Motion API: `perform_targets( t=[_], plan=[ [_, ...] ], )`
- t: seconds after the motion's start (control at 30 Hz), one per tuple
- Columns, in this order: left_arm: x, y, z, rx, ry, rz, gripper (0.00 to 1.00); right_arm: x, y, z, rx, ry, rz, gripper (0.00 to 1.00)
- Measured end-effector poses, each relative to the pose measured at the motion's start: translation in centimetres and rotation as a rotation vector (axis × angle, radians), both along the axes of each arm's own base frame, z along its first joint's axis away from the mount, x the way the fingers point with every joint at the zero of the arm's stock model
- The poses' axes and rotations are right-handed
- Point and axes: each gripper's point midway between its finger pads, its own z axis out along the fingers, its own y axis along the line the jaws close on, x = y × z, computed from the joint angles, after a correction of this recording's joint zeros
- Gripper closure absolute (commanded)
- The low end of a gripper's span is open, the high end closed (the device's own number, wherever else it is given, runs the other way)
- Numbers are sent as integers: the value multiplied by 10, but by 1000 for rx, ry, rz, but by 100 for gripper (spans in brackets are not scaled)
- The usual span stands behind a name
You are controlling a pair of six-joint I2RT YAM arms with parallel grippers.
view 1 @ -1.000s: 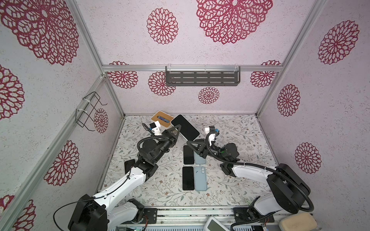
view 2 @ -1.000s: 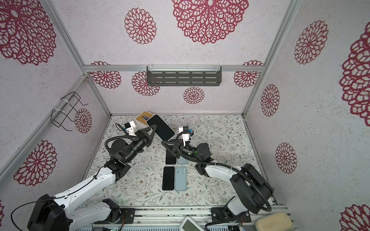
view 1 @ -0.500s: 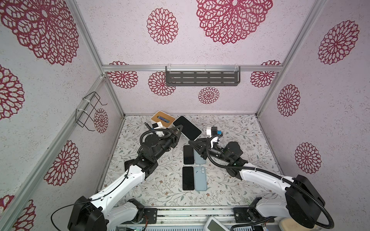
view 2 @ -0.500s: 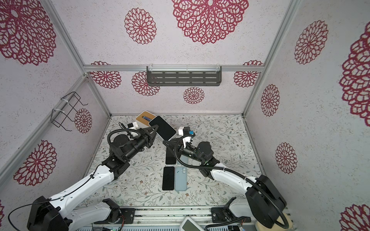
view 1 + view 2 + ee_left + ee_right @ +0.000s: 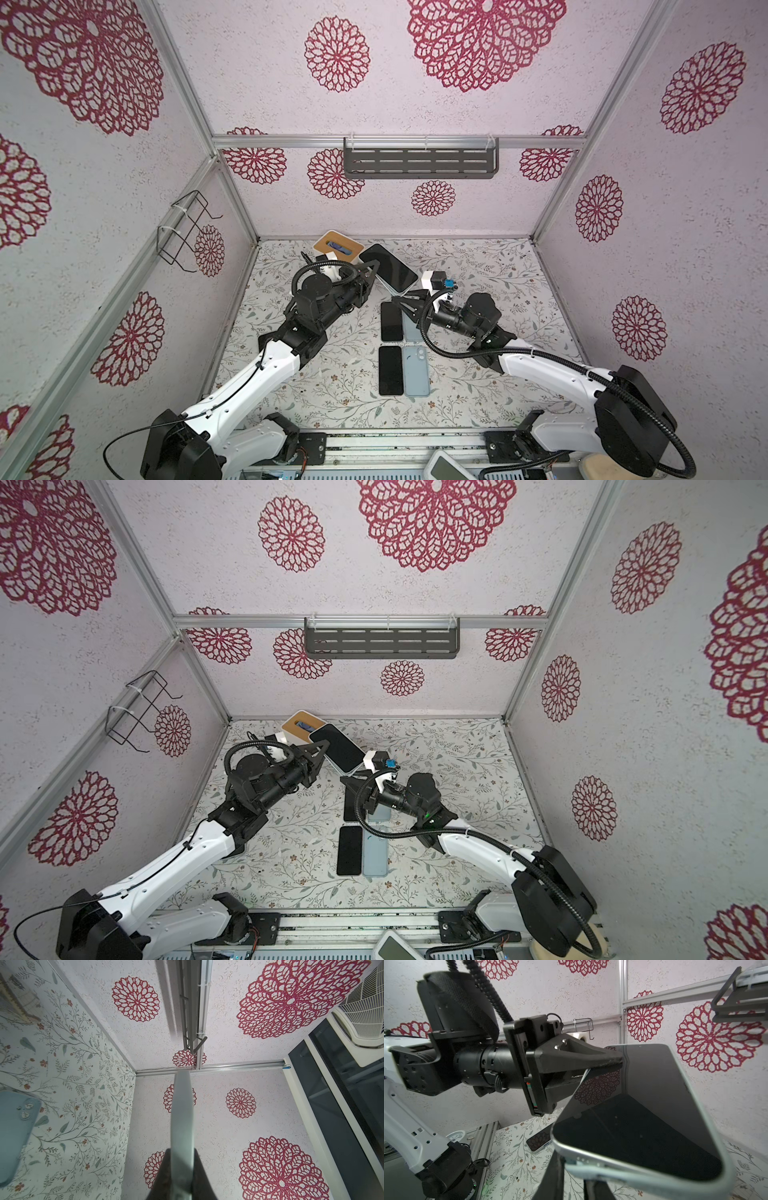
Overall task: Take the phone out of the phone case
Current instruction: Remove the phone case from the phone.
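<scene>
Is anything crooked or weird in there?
The phone in its pale case hangs tilted in the air, pinched by the left gripper and right gripper, while the other phones and blue cases lie flat in neat rows. Near the right gripper, the case looks peeled off the phone's end.

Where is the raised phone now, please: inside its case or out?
Inside: in the right wrist view, the pale blue phone case wraps the phone's dark screen.
</scene>
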Motion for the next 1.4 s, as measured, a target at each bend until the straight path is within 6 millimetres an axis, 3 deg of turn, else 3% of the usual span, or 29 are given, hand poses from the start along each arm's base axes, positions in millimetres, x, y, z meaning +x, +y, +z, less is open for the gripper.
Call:
perform_targets(
  t=[0.03, 0.13, 0.27, 0.4, 0.5, 0.6, 0.8, 1.03, 1.4],
  plan=[
    [0, 0, 0, 2, 0, -1, 100, 0, 0, -1, -2, 1, 1, 81],
    [0, 0, 0, 7, -4, -5, 100, 3, -2, 1, 0, -10, -15, 62],
    [1, 3, 5, 18, -21, -49, 100, 23, -21, -12, -11, 18, -105, 47],
    [6, 17, 30, 35, -98, -131, 100, 21, -42, -43, -75, 89, -120, 36],
    [11, 31, 59, 90, -215, -215, 100, 8, -51, -49, -90, 126, -69, 32],
    [-1, 25, 73, 223, -331, -336, 100, -3, -48, -37, -89, 150, 11, 30],
    [-39, 8, 80, 376, -511, -555, 100, -24, -36, 1, -60, 160, 176, 31],
    [-57, 3, 88, 435, -632, -637, 100, -36, -29, 3, -30, 256, 300, 33],
    [-67, -5, 86, 450, -686, -688, 100, -42, -18, 20, 34, 295, 406, 39]
  ],
)
